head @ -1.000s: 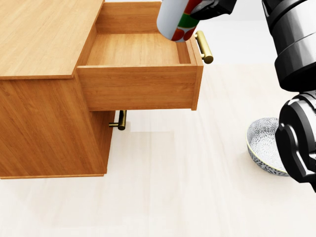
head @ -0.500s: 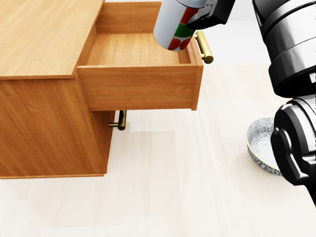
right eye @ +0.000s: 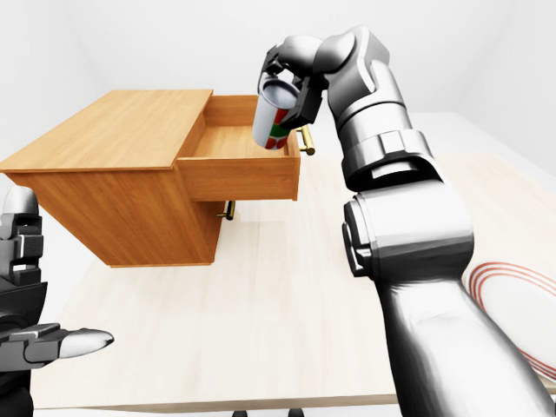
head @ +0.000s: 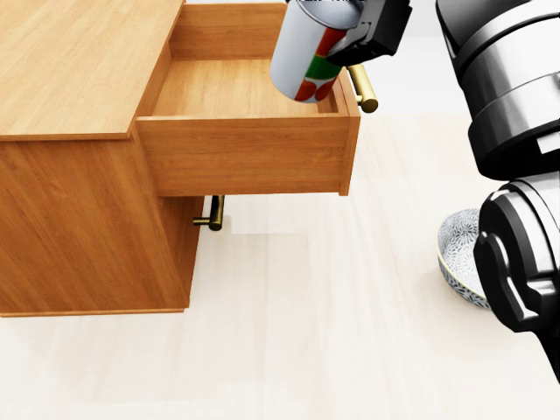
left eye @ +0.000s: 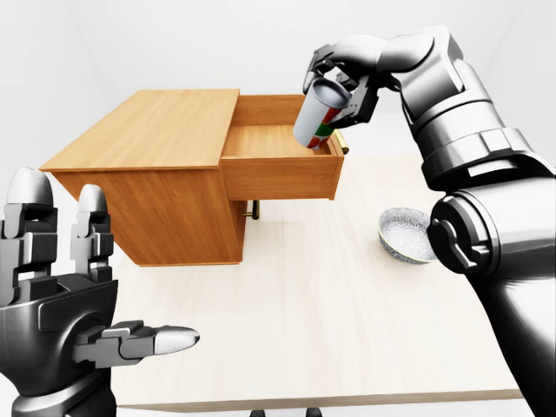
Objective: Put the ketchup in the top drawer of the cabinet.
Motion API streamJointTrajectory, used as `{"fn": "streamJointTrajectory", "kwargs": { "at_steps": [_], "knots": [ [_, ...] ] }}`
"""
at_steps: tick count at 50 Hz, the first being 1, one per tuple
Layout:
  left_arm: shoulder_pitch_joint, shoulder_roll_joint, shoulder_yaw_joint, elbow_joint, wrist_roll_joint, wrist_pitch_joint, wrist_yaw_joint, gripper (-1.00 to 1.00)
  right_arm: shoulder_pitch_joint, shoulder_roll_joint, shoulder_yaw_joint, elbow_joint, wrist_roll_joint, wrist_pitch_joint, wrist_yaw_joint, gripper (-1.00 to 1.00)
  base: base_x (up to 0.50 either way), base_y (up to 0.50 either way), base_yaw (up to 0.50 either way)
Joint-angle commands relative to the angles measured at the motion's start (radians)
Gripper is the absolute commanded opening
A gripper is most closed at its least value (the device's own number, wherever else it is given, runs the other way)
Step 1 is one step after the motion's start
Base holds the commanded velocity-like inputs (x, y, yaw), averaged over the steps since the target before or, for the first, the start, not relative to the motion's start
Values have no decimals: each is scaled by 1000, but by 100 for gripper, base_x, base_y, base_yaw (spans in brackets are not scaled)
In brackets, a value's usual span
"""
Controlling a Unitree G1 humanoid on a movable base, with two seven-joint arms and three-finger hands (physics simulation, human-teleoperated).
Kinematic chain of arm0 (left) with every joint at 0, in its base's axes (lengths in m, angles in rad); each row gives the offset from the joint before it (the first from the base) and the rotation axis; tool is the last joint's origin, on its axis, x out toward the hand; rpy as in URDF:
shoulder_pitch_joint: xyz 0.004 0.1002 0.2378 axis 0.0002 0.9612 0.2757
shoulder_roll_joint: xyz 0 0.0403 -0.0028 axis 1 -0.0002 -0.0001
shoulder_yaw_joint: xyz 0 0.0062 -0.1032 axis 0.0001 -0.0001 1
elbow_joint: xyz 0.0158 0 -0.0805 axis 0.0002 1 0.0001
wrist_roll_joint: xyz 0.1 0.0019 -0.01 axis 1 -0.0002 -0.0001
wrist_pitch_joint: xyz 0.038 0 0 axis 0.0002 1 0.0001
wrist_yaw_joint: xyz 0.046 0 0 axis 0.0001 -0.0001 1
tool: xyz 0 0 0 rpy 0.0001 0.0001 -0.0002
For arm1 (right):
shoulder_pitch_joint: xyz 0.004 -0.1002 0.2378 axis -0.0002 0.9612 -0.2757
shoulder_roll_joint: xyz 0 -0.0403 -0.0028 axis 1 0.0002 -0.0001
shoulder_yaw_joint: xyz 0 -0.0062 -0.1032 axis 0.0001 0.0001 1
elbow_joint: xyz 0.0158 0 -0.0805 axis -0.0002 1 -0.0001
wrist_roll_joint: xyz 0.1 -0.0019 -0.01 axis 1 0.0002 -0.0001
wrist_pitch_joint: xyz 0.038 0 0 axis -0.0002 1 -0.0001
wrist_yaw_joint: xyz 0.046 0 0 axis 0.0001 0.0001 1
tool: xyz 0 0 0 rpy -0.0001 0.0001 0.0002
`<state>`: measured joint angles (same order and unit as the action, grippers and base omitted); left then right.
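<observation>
The right robot hand (left eye: pixel 340 85) has its fingers wrapped round the ketchup (head: pixel 308 52), and the bottle hangs tilted, base down, right over the right end of the open top drawer (head: pixel 245 92). That tilt looks deliberate: angled in from the handle side, it can clear the drawer's wall and slide down inside. The drawer stands pulled well out of the cabinet (left eye: pixel 156 148), its brass handle (head: pixel 362 86) just beside the bottle, leaving plenty of bare wood below. The left robot hand (left eye: pixel 61 304) waits low at the near left, fingers spread and holding nothing, well apart from the action. On the worktop (left eye: pixel 304 313), a patterned bowl (left eye: pixel 404 234) sits to the right, out of the way.
</observation>
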<state>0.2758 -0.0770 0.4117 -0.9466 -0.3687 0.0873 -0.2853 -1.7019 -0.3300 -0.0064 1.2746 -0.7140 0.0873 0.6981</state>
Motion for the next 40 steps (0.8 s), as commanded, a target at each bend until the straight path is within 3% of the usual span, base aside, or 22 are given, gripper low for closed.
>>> {"fn": "streamJointTrajectory", "kwargs": {
  "at_steps": [1, 40],
  "knots": [
    [-2, 1, 2, 2, -3, 0, 0, 100, -1, 5, -12, -2, -18, 0, 0, -100, 0, 0, 0],
    [-5, 3, 15, -5, -15, 0, 1, 100, 53, 51, -4, 7, -21, 0, 0, -100, 0, 0, 0]
  ]
}}
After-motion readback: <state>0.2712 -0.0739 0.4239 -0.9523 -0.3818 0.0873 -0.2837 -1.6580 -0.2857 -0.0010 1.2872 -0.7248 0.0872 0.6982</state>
